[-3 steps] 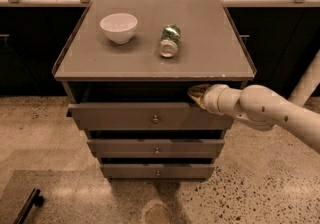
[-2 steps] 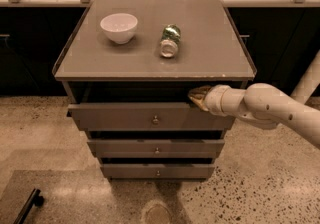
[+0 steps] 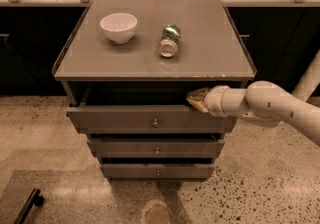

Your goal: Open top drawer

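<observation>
The top drawer (image 3: 125,119) is the widest grey-brown panel with a small round metal knob (image 3: 155,122) at its centre. It stands pulled out a little from the cabinet, with a dark gap above its front. My gripper (image 3: 196,100) comes in from the right on a white arm (image 3: 270,105). Its tip rests at the upper right edge of the drawer front, just under the cabinet top.
A white bowl (image 3: 119,27) and a can lying on its side (image 3: 169,42) sit on the cabinet top (image 3: 210,58). Two narrower drawers (image 3: 156,149) stack below the top one. A dark bar (image 3: 27,207) lies on the floor at lower left.
</observation>
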Tool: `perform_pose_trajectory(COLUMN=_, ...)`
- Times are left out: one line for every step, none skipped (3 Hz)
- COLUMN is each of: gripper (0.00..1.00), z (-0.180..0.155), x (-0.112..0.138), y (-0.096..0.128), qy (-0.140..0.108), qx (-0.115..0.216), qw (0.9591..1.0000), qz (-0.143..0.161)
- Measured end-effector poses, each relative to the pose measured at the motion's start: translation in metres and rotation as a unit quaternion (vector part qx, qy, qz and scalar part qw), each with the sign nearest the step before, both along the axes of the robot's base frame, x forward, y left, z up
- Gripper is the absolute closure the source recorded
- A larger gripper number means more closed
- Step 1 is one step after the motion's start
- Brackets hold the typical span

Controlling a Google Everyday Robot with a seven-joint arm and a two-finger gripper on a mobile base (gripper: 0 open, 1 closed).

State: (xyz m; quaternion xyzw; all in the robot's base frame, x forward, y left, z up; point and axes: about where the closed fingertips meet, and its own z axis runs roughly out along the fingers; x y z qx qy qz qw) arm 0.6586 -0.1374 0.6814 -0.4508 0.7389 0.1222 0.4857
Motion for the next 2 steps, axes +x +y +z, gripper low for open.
perform_pose_trajectory(gripper=1.00, z=0.000, x=0.001, y=0.000, qy=0.000, qx=0.000, qw=1.0000, qz=0.000)
perform_pose_trajectory(gripper=1.00, z=-0.003, x=-0.010, y=0.006, qy=0.026, qx=0.009, qw=0.9994, qz=0.021)
